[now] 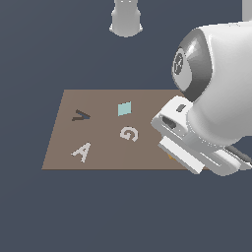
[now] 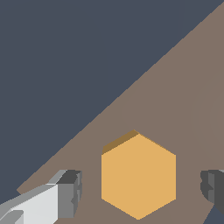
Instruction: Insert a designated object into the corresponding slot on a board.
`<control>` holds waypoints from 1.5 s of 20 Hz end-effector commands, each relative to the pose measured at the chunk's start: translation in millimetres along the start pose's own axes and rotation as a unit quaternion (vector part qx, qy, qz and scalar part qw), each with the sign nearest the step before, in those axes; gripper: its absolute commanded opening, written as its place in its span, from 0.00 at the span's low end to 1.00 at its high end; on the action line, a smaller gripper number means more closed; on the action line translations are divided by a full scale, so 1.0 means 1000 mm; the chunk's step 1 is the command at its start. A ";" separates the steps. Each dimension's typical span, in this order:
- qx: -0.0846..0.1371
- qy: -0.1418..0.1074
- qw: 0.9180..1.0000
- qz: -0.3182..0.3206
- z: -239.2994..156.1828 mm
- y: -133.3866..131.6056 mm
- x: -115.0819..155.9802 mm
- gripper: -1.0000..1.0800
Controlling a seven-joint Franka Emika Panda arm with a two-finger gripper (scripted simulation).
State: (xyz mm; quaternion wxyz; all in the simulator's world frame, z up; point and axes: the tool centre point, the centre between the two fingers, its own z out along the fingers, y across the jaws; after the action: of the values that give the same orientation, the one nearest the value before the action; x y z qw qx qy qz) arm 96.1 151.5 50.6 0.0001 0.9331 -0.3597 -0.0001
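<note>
1. In the exterior view, the tool (image 1: 173, 156) hangs low over the corner of the brown board (image 1: 103, 147) that lies at the view's right and nearest the camera; the bulky white arm (image 1: 219, 83) covers most of that corner.
2. Just under the tool, a sliver of the orange hexagonal block (image 1: 170, 156) peeks out, resting on the board.
3. Away from the tool toward the view's left lie the whitish letter G (image 1: 129, 133), the whitish letter A (image 1: 81, 151), the dark V-shaped cutout (image 1: 80, 116) and the pale teal diamond tile (image 1: 124, 109).
4. The hexagonal slot cannot be made out in this view.
5. The board rests on a dark blue-grey surface (image 1: 123, 211), and a pale grey post (image 1: 126, 18) stands well beyond the board.
6. In the wrist view, the tool (image 2: 142, 192) is spread wide: one dark pad (image 2: 70, 192) sits on one side of the orange block (image 2: 138, 176) and the other on the opposite side.
7. Brown board (image 2: 183, 100) shows in the gap between each pad and the block, so neither touches it.
8. The block lies flat on the board, centred between the fingers, near the board's edge where the dark surface (image 2: 65, 57) begins.
</note>
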 end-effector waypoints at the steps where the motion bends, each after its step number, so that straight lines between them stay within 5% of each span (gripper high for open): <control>1: 0.000 0.000 1.000 0.003 0.001 -0.001 0.001 0.96; 13: 0.000 0.000 1.000 0.003 0.021 -0.001 0.001 0.96; 14: 0.000 0.000 1.000 0.003 0.021 -0.001 0.001 0.00; 30: 0.000 0.000 1.000 0.004 0.018 -0.001 0.001 0.00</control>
State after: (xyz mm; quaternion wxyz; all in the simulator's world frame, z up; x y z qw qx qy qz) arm 97.8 151.7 33.5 -0.0001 0.9318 -0.3629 0.0000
